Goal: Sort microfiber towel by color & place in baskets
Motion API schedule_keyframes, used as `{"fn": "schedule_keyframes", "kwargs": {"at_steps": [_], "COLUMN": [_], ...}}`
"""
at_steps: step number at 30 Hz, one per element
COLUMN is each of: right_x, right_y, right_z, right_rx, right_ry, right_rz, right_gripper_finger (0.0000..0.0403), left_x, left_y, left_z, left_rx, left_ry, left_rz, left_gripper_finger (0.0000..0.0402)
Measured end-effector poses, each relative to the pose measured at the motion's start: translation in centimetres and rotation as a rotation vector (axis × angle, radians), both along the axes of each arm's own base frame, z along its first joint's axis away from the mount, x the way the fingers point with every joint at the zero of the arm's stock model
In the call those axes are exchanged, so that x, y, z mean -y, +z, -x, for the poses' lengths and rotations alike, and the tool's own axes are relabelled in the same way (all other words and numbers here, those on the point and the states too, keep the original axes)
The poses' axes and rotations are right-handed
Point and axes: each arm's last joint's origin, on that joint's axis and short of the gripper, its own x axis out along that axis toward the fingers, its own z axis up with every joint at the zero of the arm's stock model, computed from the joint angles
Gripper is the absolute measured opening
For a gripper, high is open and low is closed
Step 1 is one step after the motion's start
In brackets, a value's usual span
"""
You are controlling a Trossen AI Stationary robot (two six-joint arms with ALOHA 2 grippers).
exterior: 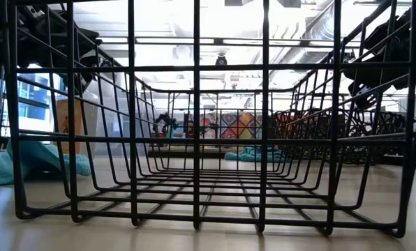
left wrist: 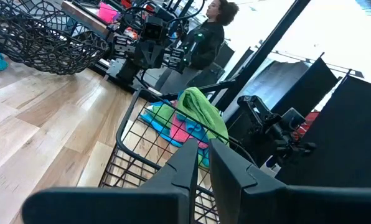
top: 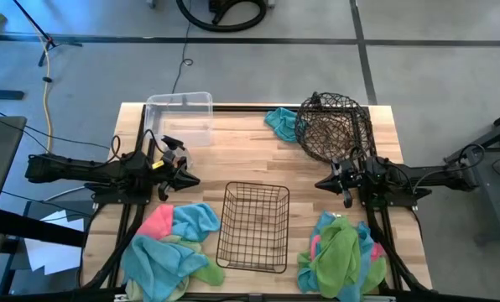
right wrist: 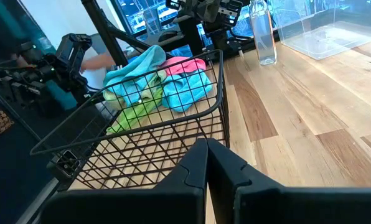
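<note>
The left gripper point(top: 191, 178) hovers over the left middle of the table point(top: 250, 164) with its fingers pressed together and holding nothing; the right gripper point(top: 321, 182) faces it from the other side, also closed and empty; both point inward toward the black wire-grid basket point(top: 254, 226), which stands between them at the front edge, empty.

The towels are not yet sorted, I judge: one mixed pile point(top: 170, 247) of pink, blue and green cloths lies at the front left, a second mixed pile point(top: 342, 256) at the front right, so each arm has its own heap just beside it; a single blue towel point(top: 279, 123) lies at the back, touching the round wire basket point(top: 334, 127), maybe partly under its rim, I cannot tell. The clear plastic tub point(top: 180, 117) stands at the back left, empty as it seems.

The surface is pale wood planks; beyond it is a grey floor with cables, and the left wrist view shows a person point(left wrist: 207, 37) standing behind the table.
</note>
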Motion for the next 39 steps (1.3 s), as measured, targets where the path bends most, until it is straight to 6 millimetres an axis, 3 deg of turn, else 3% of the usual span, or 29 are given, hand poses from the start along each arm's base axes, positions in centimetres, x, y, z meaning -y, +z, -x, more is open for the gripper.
{"fn": "schedule_keyframes", "kwargs": {"at_steps": [39], "right_x": [0.00], "right_y": [0.01], "right_z": [0.00], "right_rx": [0.000], "right_ry": [0.000], "right_rz": [0.000], "right_gripper_finger": [0.0001], "left_x": [-0.05], "left_y": [0.16], "left_z": [0.00], "left_rx": [0.017], "left_ry": [0.018], "left_rz": [-0.001], "left_gripper_finger": [0.0028]}}
